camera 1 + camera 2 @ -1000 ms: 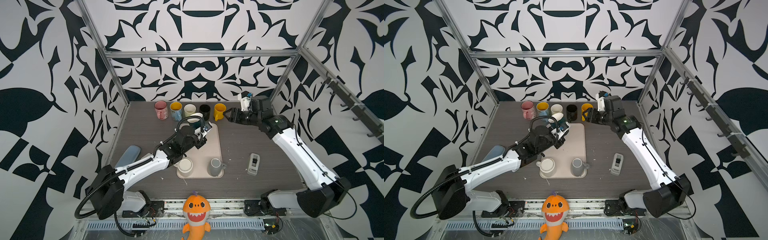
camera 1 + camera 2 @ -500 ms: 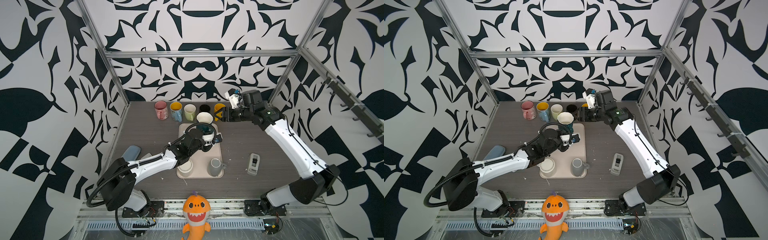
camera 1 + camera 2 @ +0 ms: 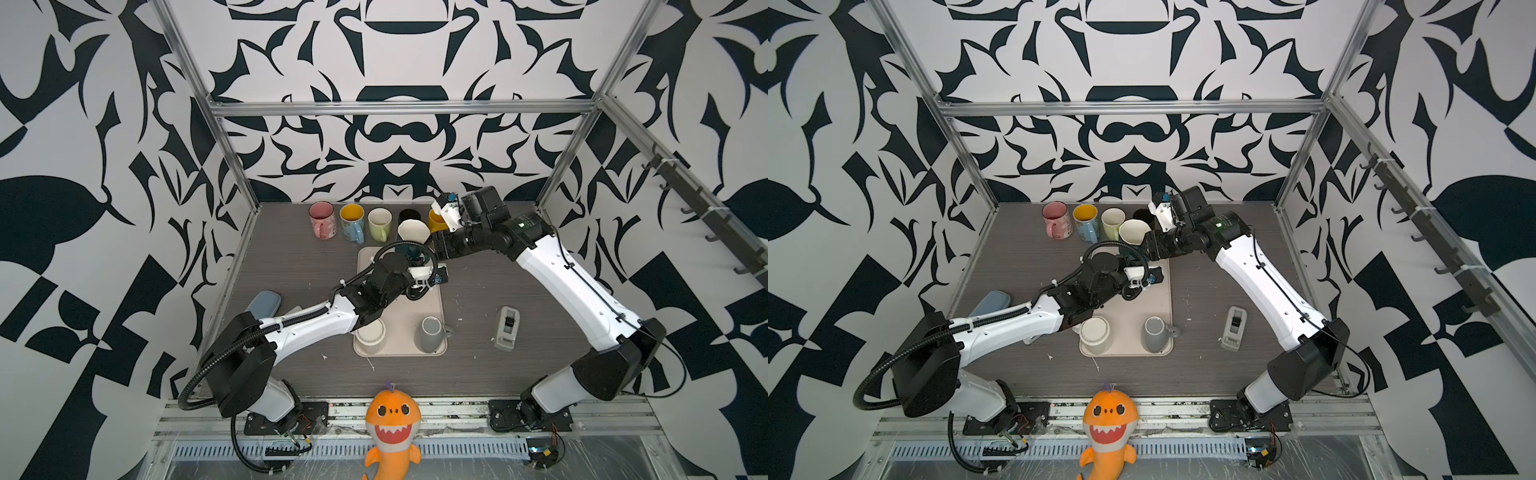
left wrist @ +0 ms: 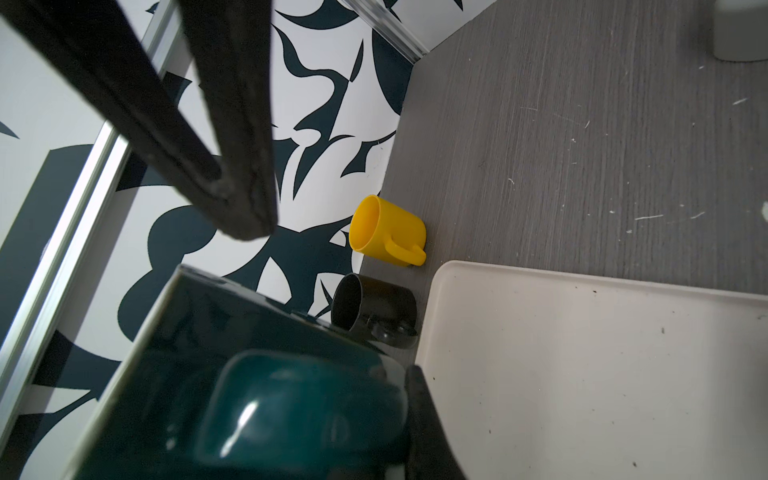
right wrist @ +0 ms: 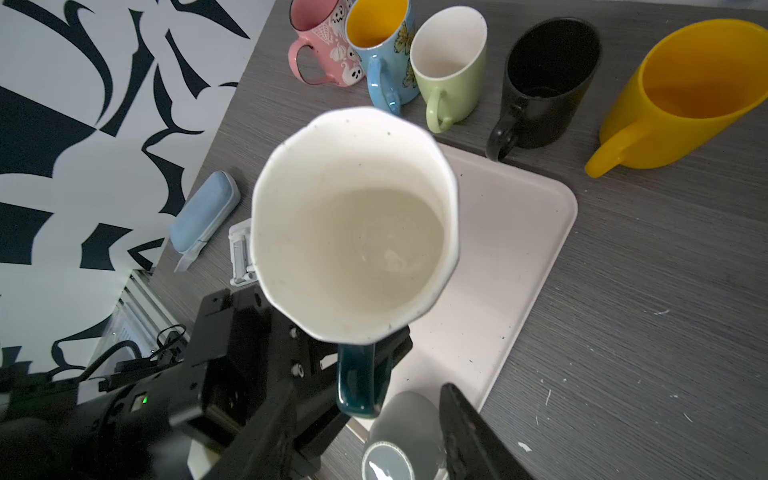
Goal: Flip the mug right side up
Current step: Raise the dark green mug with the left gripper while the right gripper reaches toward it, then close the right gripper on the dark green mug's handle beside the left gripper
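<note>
Teal mug (image 3: pixel 412 230) is off the surface (image 3: pixel 540 353), in the air over the far end of the tray (image 3: pixel 436 291) and clear of it. It's tilted rather than upright: in both top views the white inside faces up and toward the back, and the right wrist view looks straight into it (image 5: pixel 353 232). Left end effector (image 3: pixel 409 261) is clenched on the mug's handle (image 5: pixel 360 386), with the mug body filling the near part of the left wrist view (image 4: pixel 208 353). Right end effector (image 4: pixel 243 210) is released, fingers apart. Its tips sit just beside the mug wall without touching it, and one finger (image 5: pixel 469 436) stands off to the side of the handle. Two more mugs are on the near end of the tray, both bottom-up: cream mug (image 3: pixel 370 332) and grey mug (image 3: pixel 430 334). Upright in a row along the back of the surface: pink mug (image 5: pixel 324 45), blue mug (image 5: pixel 382 54), green mug (image 5: pixel 451 62), black mug (image 5: pixel 544 83), yellow mug (image 5: pixel 690 91).
</note>
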Robot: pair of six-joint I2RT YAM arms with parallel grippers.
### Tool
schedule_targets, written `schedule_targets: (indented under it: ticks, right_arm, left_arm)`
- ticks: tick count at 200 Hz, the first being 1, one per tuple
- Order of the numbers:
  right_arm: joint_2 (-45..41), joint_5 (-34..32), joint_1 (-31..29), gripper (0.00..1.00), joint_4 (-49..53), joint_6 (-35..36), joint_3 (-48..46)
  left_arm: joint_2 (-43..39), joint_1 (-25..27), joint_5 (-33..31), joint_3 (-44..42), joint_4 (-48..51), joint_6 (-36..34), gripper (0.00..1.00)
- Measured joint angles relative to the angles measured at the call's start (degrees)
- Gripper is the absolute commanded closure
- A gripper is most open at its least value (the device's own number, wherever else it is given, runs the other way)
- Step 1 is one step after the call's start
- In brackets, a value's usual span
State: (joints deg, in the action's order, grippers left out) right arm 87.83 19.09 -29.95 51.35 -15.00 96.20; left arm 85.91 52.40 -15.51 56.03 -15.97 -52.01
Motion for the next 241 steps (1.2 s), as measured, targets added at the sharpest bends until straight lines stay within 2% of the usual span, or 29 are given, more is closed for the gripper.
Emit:
schedule_targets:
  ticks: [119,183,203,241]
  right_arm:
    - [2.64,-3.15,-2.8,0.54,-0.72,-1.44,-1.6]
    - [2.71,-5.01,-3.41,0.86,-2.25,-2.71,-2.32]
    - [2.89,-5.57,-3.54,1.0,-1.79,-2.38,-2.34]
    - [3.1,-6.4,-3.96,1.0,-1.57,-2.36,-2.43]
  left_arm:
    - [0.72,0.22,-1.03,0.55,0.0,0.7,1.0]
    - [0.79,1.11,-1.05,0.55,-0.26,1.44,1.0]
    - [0.79,1.18,-1.05,0.55,-0.02,1.18,1.0]
    - [0.79,1.18,-1.07,0.55,0.79,1.16,1.0]
